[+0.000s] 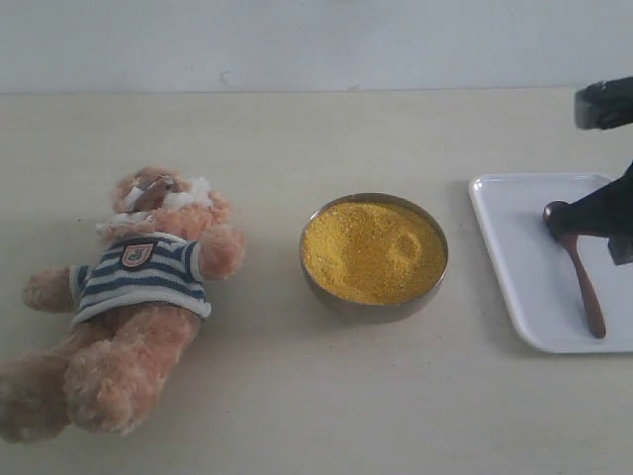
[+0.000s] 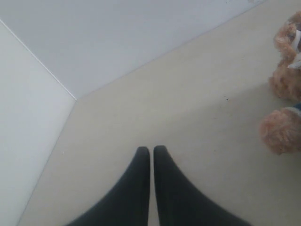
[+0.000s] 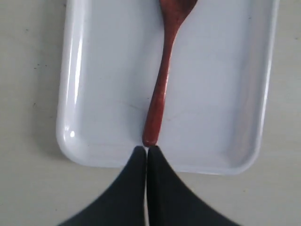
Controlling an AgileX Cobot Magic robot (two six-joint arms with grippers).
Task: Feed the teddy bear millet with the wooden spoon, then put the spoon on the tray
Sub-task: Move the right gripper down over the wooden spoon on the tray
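Observation:
The teddy bear (image 1: 138, 287) lies on its back at the left of the table, and its furry limbs (image 2: 284, 94) show at the edge of the left wrist view. Yellow millet (image 1: 374, 249) fills a round metal bowl (image 1: 341, 300) in the middle. The wooden spoon (image 1: 579, 277) lies flat in the white tray (image 1: 514, 257) at the right. My right gripper (image 1: 584, 220) hangs over the tray, shut and empty. In the right wrist view the spoon's (image 3: 162, 84) handle end lies just past the right gripper's (image 3: 146, 149) tips, on the tray (image 3: 103, 94). My left gripper (image 2: 151, 149) is shut and empty over bare table.
A pale wall runs along the back of the beige table (image 1: 297, 139). The left wrist view shows a wall corner (image 2: 75, 98) beyond the bare tabletop. The tray reaches past the right edge of the exterior view.

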